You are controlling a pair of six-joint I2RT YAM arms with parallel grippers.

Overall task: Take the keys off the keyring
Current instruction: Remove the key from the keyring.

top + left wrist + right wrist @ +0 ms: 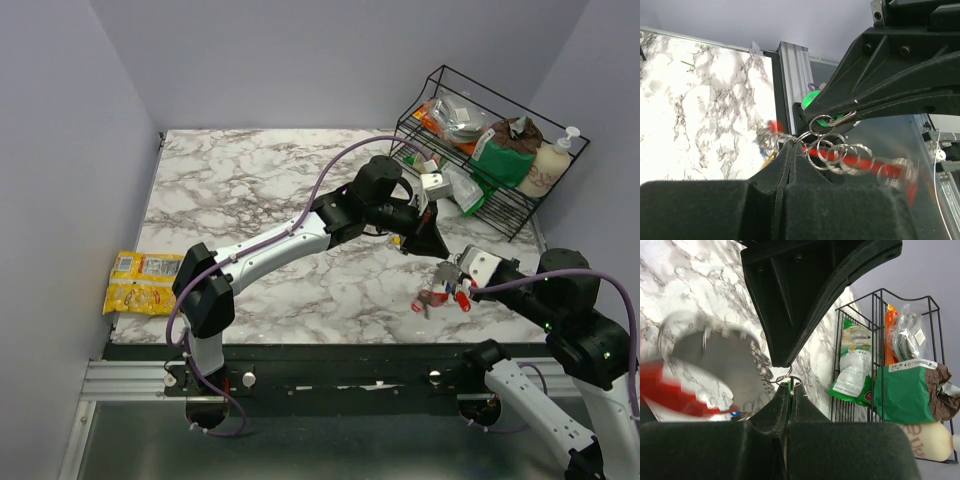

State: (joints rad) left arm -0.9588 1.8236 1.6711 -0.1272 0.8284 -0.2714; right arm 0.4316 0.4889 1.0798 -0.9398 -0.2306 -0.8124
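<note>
Clenching left claw [790,145] and right claw [790,386] tip to tip above the surface [300,190], each pinching a split ring [821,125]. Dangling the keyring [871,163] and keys [445,293] just beneath, blurred by swinging. Probably best: easing apart slowly, letting the swing settle, keeping both pinches firm.

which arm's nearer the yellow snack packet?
Left. The left arm has its base just right of the snack packet; the right arm stands across the table, at its right edge.
</note>
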